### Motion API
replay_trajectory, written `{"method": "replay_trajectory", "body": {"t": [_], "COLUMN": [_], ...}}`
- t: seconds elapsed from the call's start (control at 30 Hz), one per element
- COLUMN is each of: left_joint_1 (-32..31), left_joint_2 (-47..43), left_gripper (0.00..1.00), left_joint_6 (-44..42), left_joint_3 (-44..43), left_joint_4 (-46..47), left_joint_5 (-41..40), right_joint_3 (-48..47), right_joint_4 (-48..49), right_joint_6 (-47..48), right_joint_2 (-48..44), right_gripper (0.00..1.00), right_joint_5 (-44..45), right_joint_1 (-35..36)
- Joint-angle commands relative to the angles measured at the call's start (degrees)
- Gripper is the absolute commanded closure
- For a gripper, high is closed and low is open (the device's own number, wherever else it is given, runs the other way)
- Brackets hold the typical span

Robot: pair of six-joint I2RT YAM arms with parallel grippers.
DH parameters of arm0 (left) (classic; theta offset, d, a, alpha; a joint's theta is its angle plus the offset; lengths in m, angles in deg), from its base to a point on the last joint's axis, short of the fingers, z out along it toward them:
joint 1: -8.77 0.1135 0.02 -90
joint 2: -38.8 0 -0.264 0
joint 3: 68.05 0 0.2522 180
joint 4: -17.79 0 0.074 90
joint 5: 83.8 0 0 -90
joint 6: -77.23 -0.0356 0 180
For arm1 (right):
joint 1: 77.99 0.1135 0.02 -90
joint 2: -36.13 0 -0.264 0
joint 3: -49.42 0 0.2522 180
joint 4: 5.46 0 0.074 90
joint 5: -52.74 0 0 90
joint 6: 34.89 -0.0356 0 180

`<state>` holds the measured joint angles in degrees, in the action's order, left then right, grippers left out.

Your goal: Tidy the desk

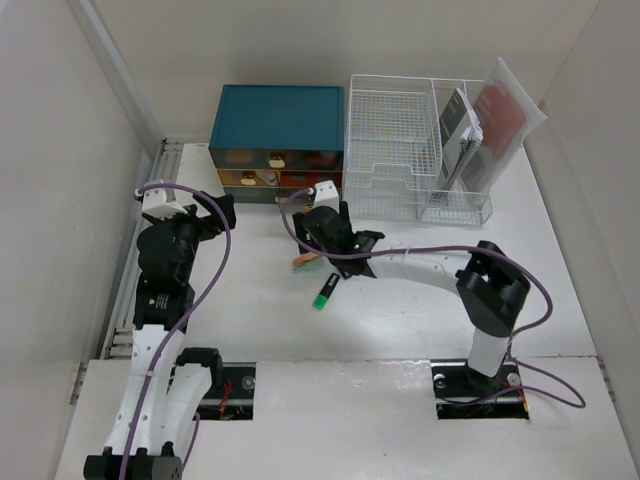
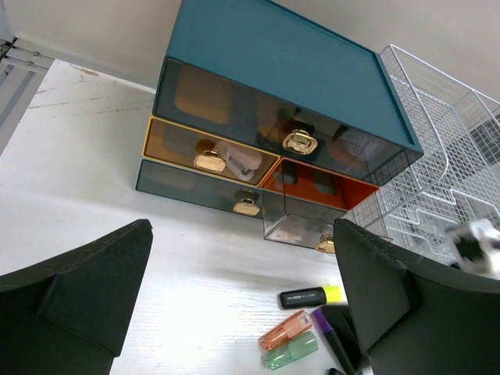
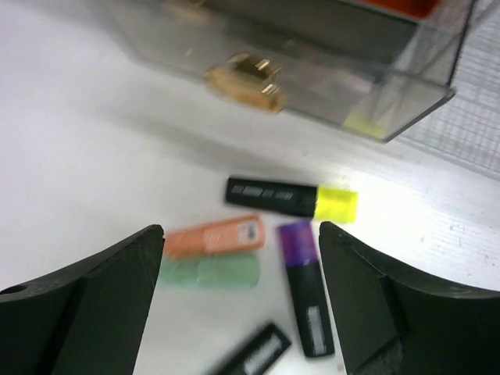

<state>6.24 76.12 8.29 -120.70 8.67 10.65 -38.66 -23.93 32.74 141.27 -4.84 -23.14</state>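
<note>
On the white desk lie several highlighters. The right wrist view shows a black one with a yellow cap, an orange one, a pale green one, a purple-capped one and a black one. My right gripper hangs open just above them, holding nothing. In the top view it is in front of the teal drawer box. My left gripper is open and empty at the left, facing the box; the highlighters lie beyond its right finger.
The box's lower right clear drawer stands pulled out, its gold knob facing the markers. A white wire rack holding booklets stands right of the box. A green-capped marker lies nearer the arms.
</note>
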Motion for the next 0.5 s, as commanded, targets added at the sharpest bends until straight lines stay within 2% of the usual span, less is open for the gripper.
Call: {"method": "replay_trajectory", "body": {"t": [0.0,0.07,0.1,0.13,0.17,0.2,0.23,0.33,0.37,0.43,0.47], "left_joint_1": [-0.2,-0.2,-0.2,-0.2,-0.2,-0.2,-0.2,-0.2,-0.2,-0.2,-0.2], "left_joint_2": [-0.8,-1.4,-1.4,-1.4,-1.9,-1.9,-1.9,-2.4,-2.4,-2.4,-2.4], "left_gripper": [0.00,0.00,0.00,0.00,0.00,0.00,0.00,0.00,0.00,0.00,0.00], "left_joint_6": [-0.7,-0.7,-0.7,-0.7,-1.2,-1.2,-1.2,-1.7,-1.7,-1.7,-1.7], "left_joint_3": [-1.1,-1.1,-1.1,-1.1,-1.1,-1.1,-1.1,-1.1,-1.1,-1.1,-1.1], "left_joint_4": [1.6,1.6,1.6,2.1,2.1,2.1,2.1,2.1,2.1,2.6,2.7], "left_joint_5": [-0.1,0.5,0.5,0.5,0.5,1.0,1.0,1.7,2.3,3.8,4.7], "right_joint_3": [3.6,7.9,9.4,10.7,13.6,14.6,15.3,14.3,13.1,9.6,8.2], "right_joint_4": [3.3,7.1,7.7,7.7,8.4,8.4,7.0,-4.4,-8.9,-17.8,-20.7], "right_joint_6": [8.0,15.0,25.1,30.2,34.9,44.1,49.5,69.9,75.8,85.6,88.0], "right_joint_2": [-7.7,-10.9,-14.0,-15.5,-16.9,-17.9,-18.7,-18.1,-17.2,-13.4,-12.1], "right_gripper": [0.14,0.16,0.17,0.19,0.25,0.25,0.25,0.29,0.35,0.42,0.49], "right_joint_5": [-7.3,-15.6,-22.0,-35.4,-41.7,-47.8,-58.7,-66.9,-69.4,-68.9,-68.2], "right_joint_1": [2.4,2.4,2.4,2.4,2.4,2.4,2.4,2.4,2.4,2.4,2.4]}}
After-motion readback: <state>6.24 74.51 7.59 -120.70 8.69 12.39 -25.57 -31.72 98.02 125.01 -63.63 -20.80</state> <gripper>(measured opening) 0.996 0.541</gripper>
